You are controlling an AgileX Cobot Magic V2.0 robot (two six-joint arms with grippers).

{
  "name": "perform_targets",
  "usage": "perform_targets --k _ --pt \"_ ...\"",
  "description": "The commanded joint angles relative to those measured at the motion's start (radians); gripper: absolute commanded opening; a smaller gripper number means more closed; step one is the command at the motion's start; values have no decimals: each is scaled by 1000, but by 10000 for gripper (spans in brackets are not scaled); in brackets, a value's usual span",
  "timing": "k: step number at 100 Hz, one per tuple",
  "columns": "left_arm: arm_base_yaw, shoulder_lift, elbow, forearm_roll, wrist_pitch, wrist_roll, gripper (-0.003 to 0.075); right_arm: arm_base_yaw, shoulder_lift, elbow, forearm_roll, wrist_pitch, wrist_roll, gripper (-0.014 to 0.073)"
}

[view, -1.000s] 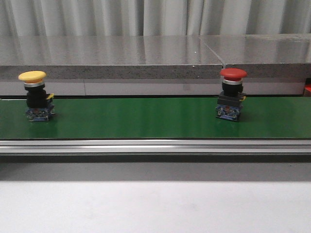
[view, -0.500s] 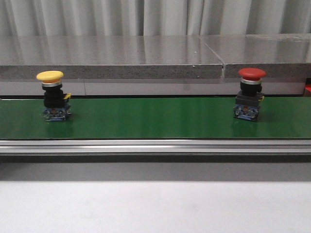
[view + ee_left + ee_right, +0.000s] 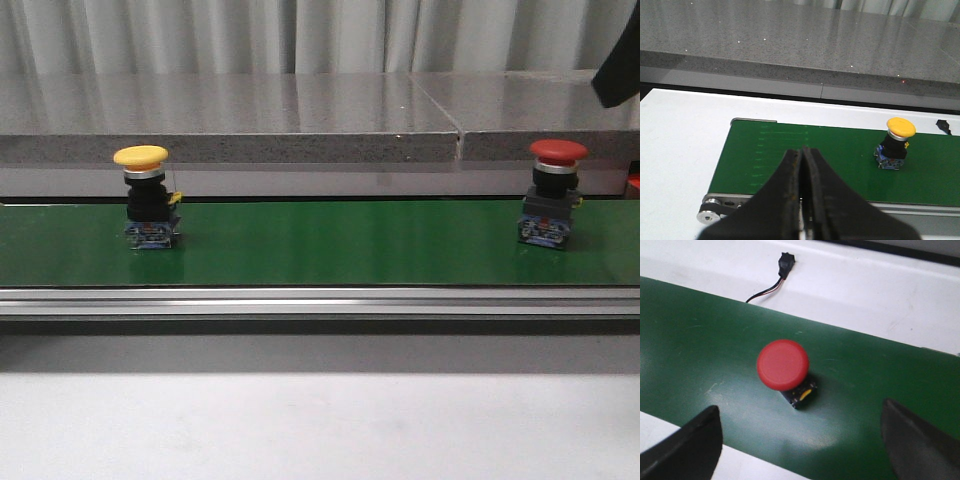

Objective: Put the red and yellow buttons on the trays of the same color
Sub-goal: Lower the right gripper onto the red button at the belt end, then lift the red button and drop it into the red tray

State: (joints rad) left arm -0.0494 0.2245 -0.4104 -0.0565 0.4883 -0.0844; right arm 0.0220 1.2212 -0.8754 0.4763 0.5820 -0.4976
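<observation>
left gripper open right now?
No: in the left wrist view the left gripper has its fingers pressed together with nothing between them, short of the yellow button.

Red button [image 3: 783,365] upright on green belt [image 3: 700,335], between spread fingers [image 3: 687,445] of right hand [image 3: 802,440]

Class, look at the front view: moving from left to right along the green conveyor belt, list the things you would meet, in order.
Yellow mushroom-head push button → bare stretch of green conveyor belt → red mushroom-head push button → dark part of the right arm, above the belt at the picture's edge.
</observation>
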Motion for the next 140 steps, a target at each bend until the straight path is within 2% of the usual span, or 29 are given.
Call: perform_targets --k 1,29,38,45,58,67,81,96,121,140 --pt "-8 11 -27 -2 -74 -1 -19 10 33 -60 23 -54 -13 636" --pt "-8 11 -27 -2 -74 -1 -19 9 187 -102 1 -121 -13 636" --pt "-8 11 -27 -2 -74 -1 -19 9 217 -102 1 -131 -13 607" --pt "-8 11 -27 -2 -74 -1 -19 9 232 -102 1 -123 -13 505" --pt "-8 11 -27 -2 -74 -1 -19 6 229 -113 0 -100 -13 215" --pt "-8 11 -27 -2 -74 -1 -19 -8 227 -152 0 -55 -12 124" --pt "-8 11 -27 -2 -74 -1 -19 -83 227 -247 0 42 -7 120" --pt "-8 11 -27 -2 -74 -1 -19 -234 227 -339 0 85 9 120" --pt "-8 11 -27 -2 -74 -1 -19 -501 233 -389 0 16 63 120" --pt "-8 11 -27 -2 -74 -1 -19 -636 276 -389 0 -57 81 120"
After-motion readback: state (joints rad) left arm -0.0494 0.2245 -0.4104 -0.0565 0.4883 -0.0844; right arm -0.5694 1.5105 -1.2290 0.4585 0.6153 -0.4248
